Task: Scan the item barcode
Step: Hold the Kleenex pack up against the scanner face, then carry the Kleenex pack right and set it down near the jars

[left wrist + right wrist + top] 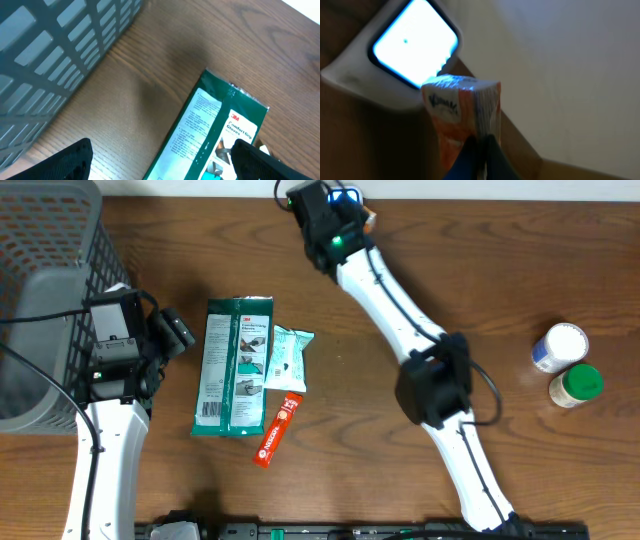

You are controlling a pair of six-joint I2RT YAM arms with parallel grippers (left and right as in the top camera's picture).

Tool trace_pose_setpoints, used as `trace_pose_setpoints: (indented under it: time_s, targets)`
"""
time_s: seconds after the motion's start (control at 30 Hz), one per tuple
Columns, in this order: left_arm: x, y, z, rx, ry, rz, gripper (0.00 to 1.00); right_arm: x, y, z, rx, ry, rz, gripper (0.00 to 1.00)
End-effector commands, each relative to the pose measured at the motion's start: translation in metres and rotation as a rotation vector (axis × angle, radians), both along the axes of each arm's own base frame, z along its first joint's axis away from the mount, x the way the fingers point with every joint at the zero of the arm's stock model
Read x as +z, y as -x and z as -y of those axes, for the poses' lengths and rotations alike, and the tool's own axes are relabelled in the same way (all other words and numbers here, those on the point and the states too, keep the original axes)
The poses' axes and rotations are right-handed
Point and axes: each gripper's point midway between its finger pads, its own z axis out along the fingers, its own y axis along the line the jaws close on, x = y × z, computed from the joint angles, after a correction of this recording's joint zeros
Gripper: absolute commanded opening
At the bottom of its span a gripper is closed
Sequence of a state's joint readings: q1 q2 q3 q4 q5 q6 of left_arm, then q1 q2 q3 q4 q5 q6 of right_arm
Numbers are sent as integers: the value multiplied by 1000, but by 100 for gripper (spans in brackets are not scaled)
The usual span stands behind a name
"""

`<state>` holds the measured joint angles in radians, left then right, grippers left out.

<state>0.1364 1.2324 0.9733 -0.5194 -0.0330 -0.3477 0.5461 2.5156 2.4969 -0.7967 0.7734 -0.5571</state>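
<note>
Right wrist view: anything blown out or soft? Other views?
Right wrist: the white scanner's lit window is blown out, and the orange tissue packet is soft. Left wrist: the grey mesh basket blurs close up. Overhead: evenly lit, sharp but for the motion-blurred right arm.

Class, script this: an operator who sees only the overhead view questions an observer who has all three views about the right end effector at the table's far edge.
Operator: What is the right end effector gripping?
Observer: The right end effector is shut on one end of an orange tissue pack.
Operator: Where is the pack relative to the scanner?
Observer: It is held up right in front of the scanner, whose window glows bright.
</note>
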Motion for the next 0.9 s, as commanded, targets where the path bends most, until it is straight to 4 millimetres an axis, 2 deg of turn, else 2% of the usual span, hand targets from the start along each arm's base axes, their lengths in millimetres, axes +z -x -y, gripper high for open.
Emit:
trace_pose_setpoints:
  time_s: [0.0, 0.1, 0.23, 0.37, 0.4, 0.5, 0.67, 0.87]
  targets:
    - [14, -3, -4, 16, -10, 34, 88, 96, 32, 23, -92, -199, 118, 1]
    - [14, -3, -4, 16, -10, 34, 89, 102, 72, 34, -90, -277, -22, 2]
    - [14, -3, -4, 16, -10, 34, 88, 94, 124, 56, -105, -377, -259, 1]
    - [14, -3, -4, 16, -10, 34, 88, 77, 166, 97, -253, -415, -450, 1]
    - [14, -3, -4, 16, -10, 34, 88, 72, 172, 112, -320, -418, -473, 1]
    - [14, -3, -4, 16, -10, 34, 88, 55, 173, 136, -436, -480, -511, 1]
    - [14, -3, -4, 16, -10, 34, 88, 13, 187, 181, -622, -496, -631, 1]
    - [14, -3, -4, 16, -10, 34, 88, -41, 227, 226, -814, -434, -818, 1]
